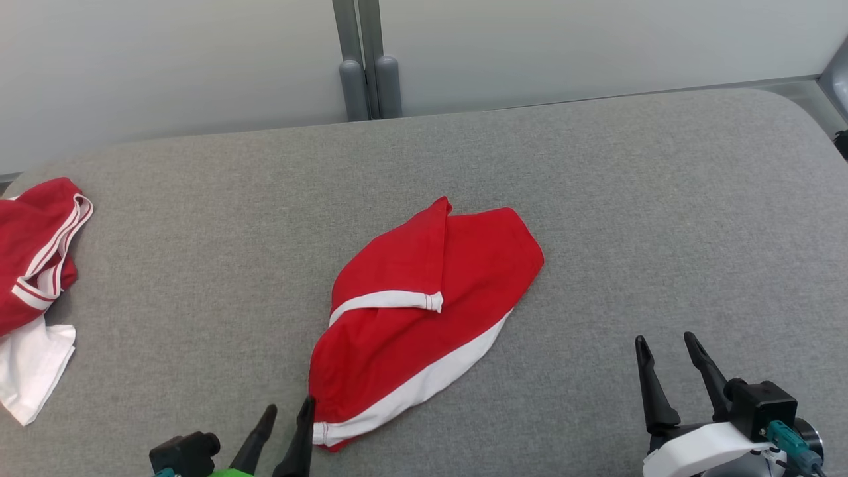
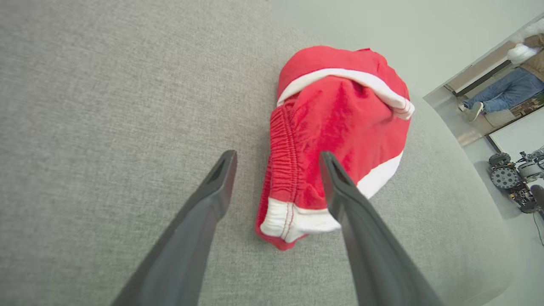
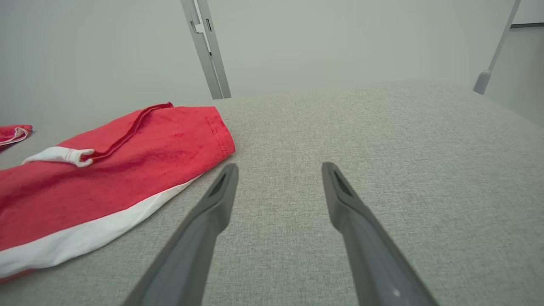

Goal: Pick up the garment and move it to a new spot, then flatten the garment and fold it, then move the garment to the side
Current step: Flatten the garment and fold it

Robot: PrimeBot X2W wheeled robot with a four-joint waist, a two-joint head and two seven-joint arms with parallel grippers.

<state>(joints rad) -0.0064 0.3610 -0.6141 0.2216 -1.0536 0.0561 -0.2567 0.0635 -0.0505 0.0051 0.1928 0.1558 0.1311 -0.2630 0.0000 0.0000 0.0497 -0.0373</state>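
Note:
A red garment [image 1: 424, 305] with white trim lies crumpled and partly doubled over in the middle of the grey fabric table [image 1: 199, 265]. My left gripper [image 1: 288, 407] sits at its near corner, open. In the left wrist view the garment [image 2: 340, 114] shows an elastic waistband end lying on the table between the spread fingers of the left gripper [image 2: 277, 156], and the right finger overlaps the cloth. My right gripper [image 1: 666, 341] stands open over bare table to the garment's right. In the right wrist view the right gripper [image 3: 280, 168] holds nothing, with the garment [image 3: 106, 178] to its left.
A second red and white piece of clothing [image 1: 33, 265] lies at the table's left edge. Grey posts [image 1: 368, 79] stand behind the far edge. In the left wrist view a person's legs [image 2: 501, 91] and a wheeled machine [image 2: 510, 176] show on the floor beyond the table.

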